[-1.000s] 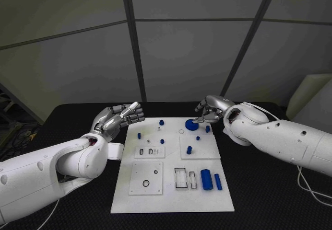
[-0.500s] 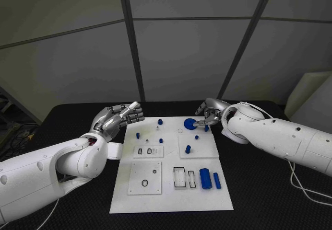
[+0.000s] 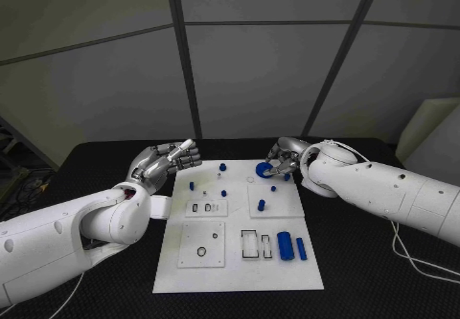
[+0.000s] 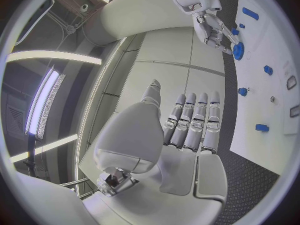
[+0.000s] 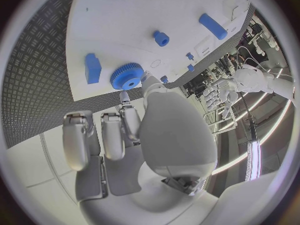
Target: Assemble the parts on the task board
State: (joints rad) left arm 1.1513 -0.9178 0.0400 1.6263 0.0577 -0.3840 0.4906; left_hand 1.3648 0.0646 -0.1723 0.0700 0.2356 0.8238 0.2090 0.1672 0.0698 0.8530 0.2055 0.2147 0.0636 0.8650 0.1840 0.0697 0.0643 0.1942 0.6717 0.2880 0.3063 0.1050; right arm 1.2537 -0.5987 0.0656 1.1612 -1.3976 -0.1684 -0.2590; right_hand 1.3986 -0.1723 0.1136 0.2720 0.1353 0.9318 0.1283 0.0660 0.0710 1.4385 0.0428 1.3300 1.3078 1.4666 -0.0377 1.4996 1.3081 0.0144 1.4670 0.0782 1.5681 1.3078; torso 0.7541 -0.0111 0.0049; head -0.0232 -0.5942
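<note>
The round blue toothed gear (image 3: 264, 171) sat at the far edge of the white plastic task board (image 3: 240, 282), right of its middle. The right silver hand (image 3: 280, 159) was at the gear, fingers curled down around it; the head view hid the contact behind the knuckles. The right wrist view showed what that view could not: the gear (image 5: 127, 78) lying flat on the board with a fingertip (image 5: 149, 80) touching its toothed rim, a blue rectangular block (image 5: 92, 68) just beside it on the board's edge strip, and a small blue round peg (image 5: 162, 38) well apart. I could not tell whether the gear was actually gripped or only touched.

The left silver hand (image 3: 169, 160) hovered off the board's far left corner, above the black table (image 3: 373, 266); in the left wrist view its fingers (image 4: 194, 120) were side by side, bent forward, holding nothing, with the thumb apart.

Nearer on the board lay a large blue cylinder (image 3: 284, 246) and a slimmer blue rod (image 3: 301, 248), side by side near the right edge. Bare table lay along both long sides of the board
</note>
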